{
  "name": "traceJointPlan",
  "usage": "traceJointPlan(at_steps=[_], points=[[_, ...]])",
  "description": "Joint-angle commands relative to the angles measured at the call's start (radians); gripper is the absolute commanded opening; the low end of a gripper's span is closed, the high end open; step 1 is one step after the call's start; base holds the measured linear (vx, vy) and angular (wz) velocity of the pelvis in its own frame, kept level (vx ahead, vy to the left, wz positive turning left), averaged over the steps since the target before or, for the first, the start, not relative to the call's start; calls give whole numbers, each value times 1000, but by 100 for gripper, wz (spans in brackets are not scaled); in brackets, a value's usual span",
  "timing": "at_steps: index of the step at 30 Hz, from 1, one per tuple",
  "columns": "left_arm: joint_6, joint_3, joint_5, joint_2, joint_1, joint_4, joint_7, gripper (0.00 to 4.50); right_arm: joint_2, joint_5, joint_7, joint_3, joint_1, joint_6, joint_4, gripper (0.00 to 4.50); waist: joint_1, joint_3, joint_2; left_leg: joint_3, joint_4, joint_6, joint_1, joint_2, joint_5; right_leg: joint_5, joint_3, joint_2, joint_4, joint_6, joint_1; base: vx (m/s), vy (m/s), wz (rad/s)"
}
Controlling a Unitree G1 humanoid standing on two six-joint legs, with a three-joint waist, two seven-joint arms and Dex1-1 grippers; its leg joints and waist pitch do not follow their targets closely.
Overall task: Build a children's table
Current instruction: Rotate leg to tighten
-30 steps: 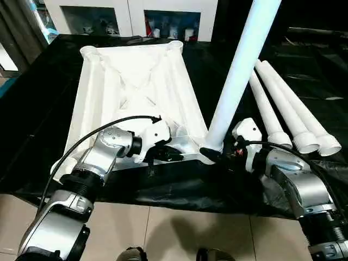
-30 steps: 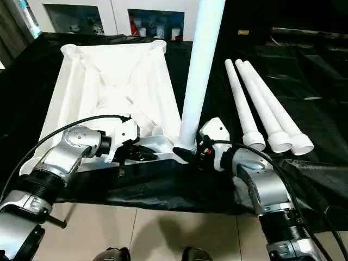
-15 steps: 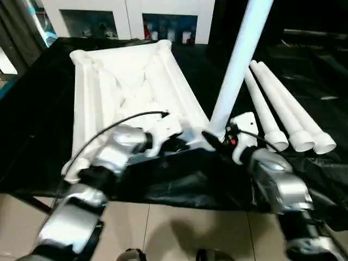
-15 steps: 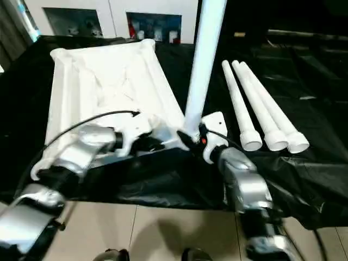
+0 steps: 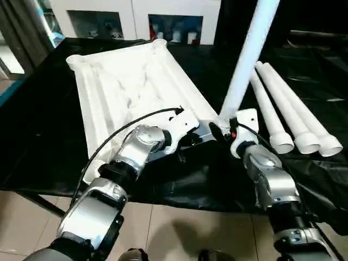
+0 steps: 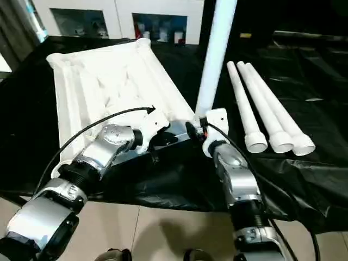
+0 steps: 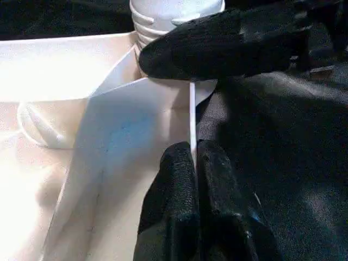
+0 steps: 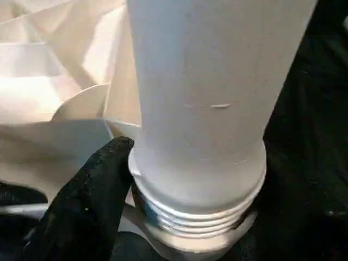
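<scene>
The left gripper (image 7: 193, 163) has its 2 black fingers pressed together on the thin front rim of the table top (image 5: 130, 81). The right gripper (image 5: 217, 130) is clamped around the threaded base of the standing leg (image 5: 247, 54). That leg rises steeply from the socket at the top's near right corner. The table top lies underside up on the black-covered desk (image 5: 32, 125), toward its left half. 3 loose legs (image 5: 288, 114) lie side by side on the desk's right half, near the standing one.
</scene>
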Motion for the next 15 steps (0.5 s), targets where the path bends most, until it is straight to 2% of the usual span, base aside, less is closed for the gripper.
traceJointPlan(at_steps=[1,5,8,15], points=[[-56,-17,-34,6,36,-38,-98,0,-16,28,60,17,22,24,-14,381,1,-72,-13,-8,-55,114,2,28,-113,-79,46,-63,-64,-249,59,0,0,0],[-67,-23,-62,100,83,-107,-232,0,-137,79,286,52,62,60,-138,381,5,-72,-11,-8,-54,145,4,34,-104,-35,44,-61,-57,-267,59,0,0,0],[-71,-20,-90,170,114,-165,-336,0,-225,106,428,78,89,61,-220,381,5,-71,-13,-7,-53,151,3,37,-100,-26,45,-63,-54,-272,58,0,0,0],[-57,-6,-107,229,134,-207,-419,0,-289,112,532,103,102,56,-241,381,3,-74,-14,-5,-50,153,3,39,-79,-1,46,-62,-48,-290,54,0,0,0]])
